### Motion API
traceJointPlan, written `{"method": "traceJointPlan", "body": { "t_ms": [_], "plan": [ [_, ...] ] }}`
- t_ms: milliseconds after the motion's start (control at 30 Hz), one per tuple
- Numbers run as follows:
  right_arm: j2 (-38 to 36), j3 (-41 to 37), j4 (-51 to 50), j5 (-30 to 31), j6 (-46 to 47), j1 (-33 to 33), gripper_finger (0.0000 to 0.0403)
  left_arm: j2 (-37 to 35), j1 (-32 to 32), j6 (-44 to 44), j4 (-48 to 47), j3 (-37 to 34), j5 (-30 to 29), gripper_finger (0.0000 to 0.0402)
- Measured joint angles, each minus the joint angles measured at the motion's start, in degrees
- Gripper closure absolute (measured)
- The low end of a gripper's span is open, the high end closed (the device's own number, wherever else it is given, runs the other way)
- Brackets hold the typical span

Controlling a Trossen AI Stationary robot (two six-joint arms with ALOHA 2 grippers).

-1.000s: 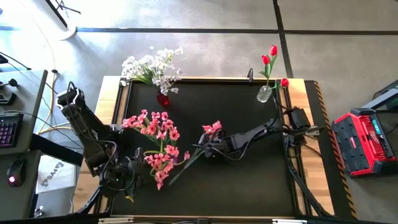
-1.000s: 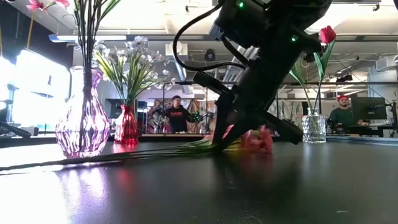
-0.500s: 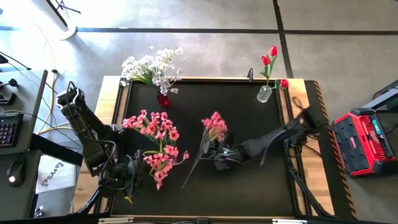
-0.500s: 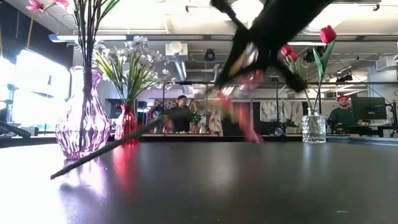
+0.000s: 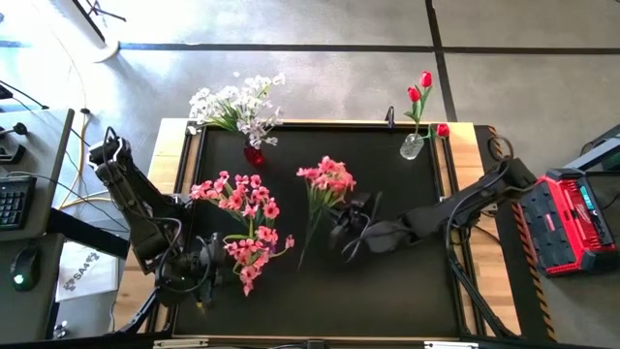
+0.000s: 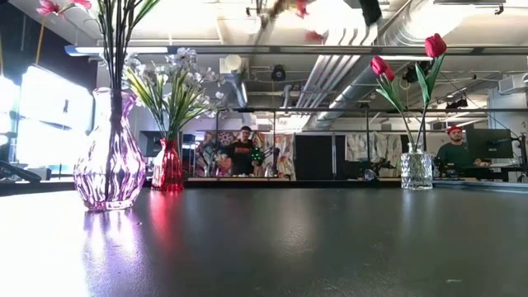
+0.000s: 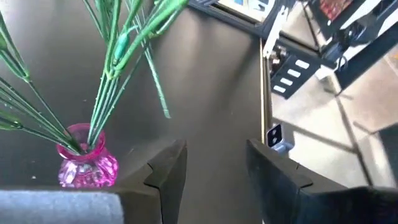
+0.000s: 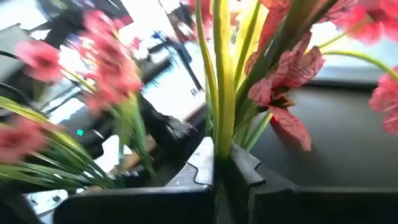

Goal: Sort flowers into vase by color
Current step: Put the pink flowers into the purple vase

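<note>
My right gripper (image 5: pixel 341 221) is over the middle of the table, shut on a pink-blossom spray (image 5: pixel 327 179) held high up; the low view shows only a blur of it at the top edge (image 6: pixel 280 7). More pink sprays (image 5: pixel 244 225) stand in a pink glass vase (image 6: pixel 107 157) on the table's left side. White sprays (image 5: pixel 237 105) stand in a small red vase (image 6: pixel 169 165) at the far edge. Red tulips (image 5: pixel 419 89) stand in a clear vase (image 6: pixel 417 170) at the far right. My left gripper (image 7: pixel 214 168) is open, waiting near the pink vase (image 7: pixel 87 163). My right gripper pinches the spray's bundled green stems (image 8: pixel 222 134) between its two fingers, just below the pink blossoms (image 8: pixel 283 87). The fingers come from the table's right side and lie across the stems. The spray is lifted clear of the table, with its long stem end (image 5: pixel 302 260) trailing toward the near left.
The black mat (image 5: pixel 387 291) is bordered by a wooden table edge (image 5: pixel 470 194). A red case (image 5: pixel 570 218) sits beyond the right edge, and a keyboard and mouse on a desk (image 5: pixel 15 204) beyond the left. People are in the room behind (image 6: pixel 242 148).
My right gripper rose steeply from the mat, out of the top of the low view, drifting slightly right, still shut on the pink spray. The spray, first lying on the table, tipped up with its stem end dragging, then lifted clear.
</note>
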Motion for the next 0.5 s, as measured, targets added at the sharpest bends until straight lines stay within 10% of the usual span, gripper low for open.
{"method": "traceJointPlan", "body": {
  "t_ms": [500],
  "plan": [
    [-2.61, 0.04, 23.72, -15.67, -35.68, -6.92, 0.0403, 0.16, -0.74, -1.74, 1.03, -0.02, -4.45, 0.0269]
  ]
}}
